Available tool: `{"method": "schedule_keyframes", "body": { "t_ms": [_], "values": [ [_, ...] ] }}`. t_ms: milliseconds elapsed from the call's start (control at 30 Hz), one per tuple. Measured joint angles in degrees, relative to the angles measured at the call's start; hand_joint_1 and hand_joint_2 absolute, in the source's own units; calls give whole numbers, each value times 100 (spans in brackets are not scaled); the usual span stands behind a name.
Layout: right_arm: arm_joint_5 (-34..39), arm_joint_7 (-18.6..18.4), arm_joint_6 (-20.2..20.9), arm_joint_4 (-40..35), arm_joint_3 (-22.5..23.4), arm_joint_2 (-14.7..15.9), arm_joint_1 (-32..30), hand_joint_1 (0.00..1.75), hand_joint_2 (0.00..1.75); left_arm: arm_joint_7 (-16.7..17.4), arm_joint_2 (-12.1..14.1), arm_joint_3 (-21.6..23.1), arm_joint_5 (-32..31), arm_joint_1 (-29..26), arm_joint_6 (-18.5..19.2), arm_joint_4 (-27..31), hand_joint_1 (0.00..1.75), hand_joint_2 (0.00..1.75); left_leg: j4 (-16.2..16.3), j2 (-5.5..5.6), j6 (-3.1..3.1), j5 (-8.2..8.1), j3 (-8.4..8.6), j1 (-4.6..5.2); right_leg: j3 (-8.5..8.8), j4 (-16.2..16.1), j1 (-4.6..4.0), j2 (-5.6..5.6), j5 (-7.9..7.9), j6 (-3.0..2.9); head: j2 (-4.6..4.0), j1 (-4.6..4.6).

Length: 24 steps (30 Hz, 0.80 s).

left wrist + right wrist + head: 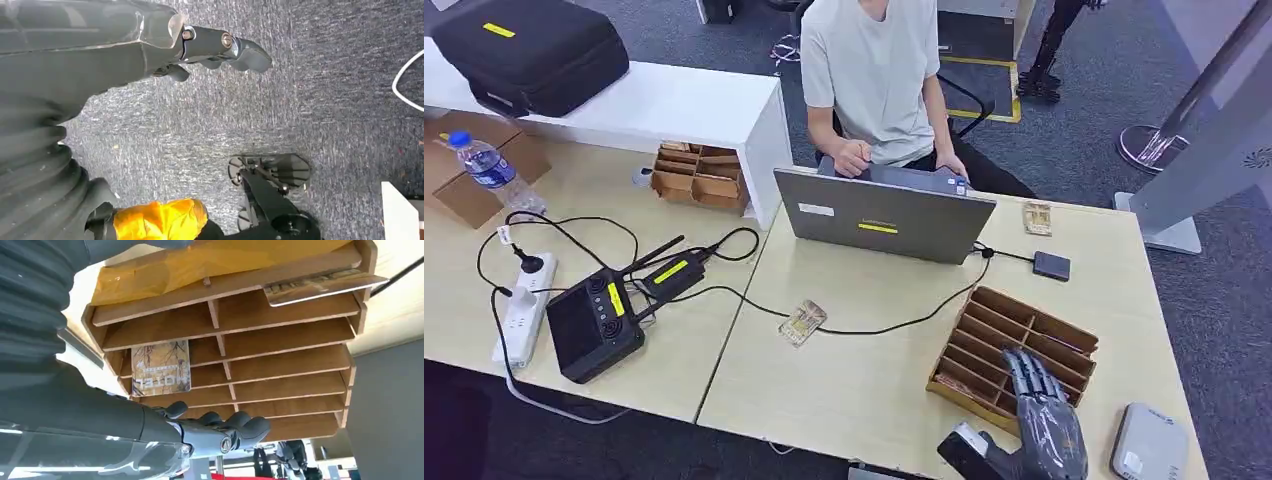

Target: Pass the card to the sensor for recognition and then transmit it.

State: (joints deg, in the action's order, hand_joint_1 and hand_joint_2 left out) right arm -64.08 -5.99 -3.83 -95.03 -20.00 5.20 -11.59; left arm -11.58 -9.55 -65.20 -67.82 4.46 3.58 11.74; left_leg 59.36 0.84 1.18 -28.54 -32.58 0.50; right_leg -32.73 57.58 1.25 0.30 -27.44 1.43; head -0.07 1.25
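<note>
Right hand [1044,425]: hovers over the near edge of the wooden slotted rack [1064,335], fingers stretched forward and a little apart, holding nothing; the pose looks like a reach into the slots for a card
Card in the rack [161,368]: stands on edge in a slot just ahead of the fingertips [250,426] in the right wrist view, printed face outward, so an edge is free to pinch; not yet touched
Second card [320,286]: lies in a slot at the far side of the rack from the hand, one end sticking out past the frame
Sensor [1148,442]: my guess is the pale grey flat box just to the right of the hand, set close so a lifted card needs only a short swing
Loose cards: one [802,322] well to the left of the hand on the table, another [1037,217] far ahead beside the laptop [884,214]
Person [874,75]: seated beyond the laptop, likely the one to receive the card
Left hand [220,50]: hangs over carpet, fingers loosely bent, nothing in it, idle
Stage: start, grasp not yet made
</note>
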Motion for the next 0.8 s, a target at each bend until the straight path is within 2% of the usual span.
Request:
{"method": "schedule_keyframes", "body": {
  "t_ms": [567, 800],
  "values": [
    [-100, -24, 7, 203, 70, 0, 154, 0, 175, 2, 20, 0, -26, 0, 24, 0, 0, 175, 0, 0, 0, 0, 0, 0, -1, 0, 0, 0, 0, 0, 0, 2],
    [-306, -42, 125, 136, 90, 28, 170, 0, 175, 2, -88, 0, -44, -1, 87, 0, 0, 175, 0, 0, 0, 0, 0, 0, 0, 0, 0, 0, 0, 0, 0, 0]
  ]
}}
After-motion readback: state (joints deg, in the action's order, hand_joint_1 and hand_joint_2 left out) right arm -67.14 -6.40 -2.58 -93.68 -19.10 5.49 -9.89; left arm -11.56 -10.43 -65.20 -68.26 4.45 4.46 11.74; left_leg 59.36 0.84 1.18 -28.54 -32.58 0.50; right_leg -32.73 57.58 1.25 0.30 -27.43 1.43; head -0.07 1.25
